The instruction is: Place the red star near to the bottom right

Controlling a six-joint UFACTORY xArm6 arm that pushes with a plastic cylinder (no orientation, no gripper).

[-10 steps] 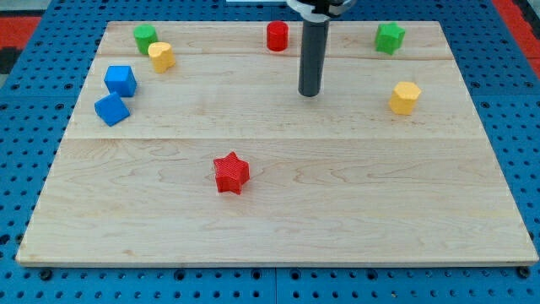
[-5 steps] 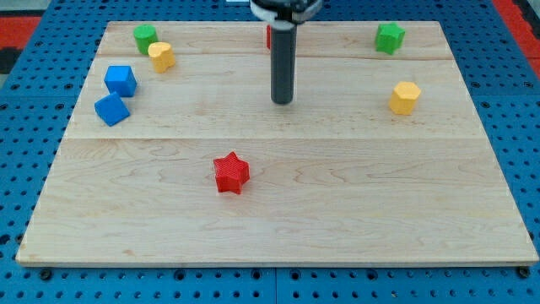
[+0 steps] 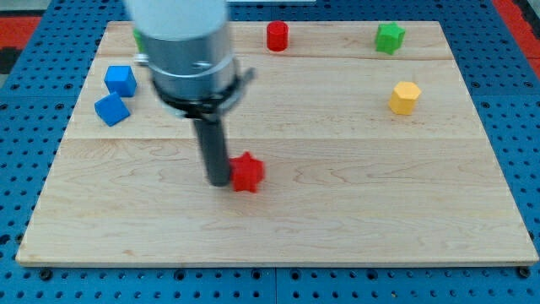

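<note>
No claw is fitted on this arm, so nothing is open, closed or held; it ends in a straight dark rod. My tip (image 3: 219,181) rests on the pale wooden surface (image 3: 354,219), a little to the view's left of centre. The red star-shaped block (image 3: 247,173) lies just to the view's right of my tip, and the two look to be touching, side by side. The star sits near the middle of the surface, slightly toward the view's bottom, and well apart from the bottom right corner.

The arm's broad grey cylindrical housing (image 3: 181,51) is above the rod and blurred, and it covers much of the upper left of the surface. A sliver of green (image 3: 136,38) shows at its left edge near the view's top. It may be a block, but too little of it shows to be sure.

Two blue cube blocks stand near the left edge. One blue cube (image 3: 121,80) is higher in the view, and the other blue cube (image 3: 111,109) is just below it and slightly further left. A red cylinder block (image 3: 277,36) stands upright near the top edge, about the middle. A green star-shaped block (image 3: 389,37) sits toward the top right. A yellow hexagonal block (image 3: 404,97) lies below it, near the right side. All of these are well apart from my tip and from the red star.

The surface rests on a blue pegboard (image 3: 25,169) that frames it on every side.
</note>
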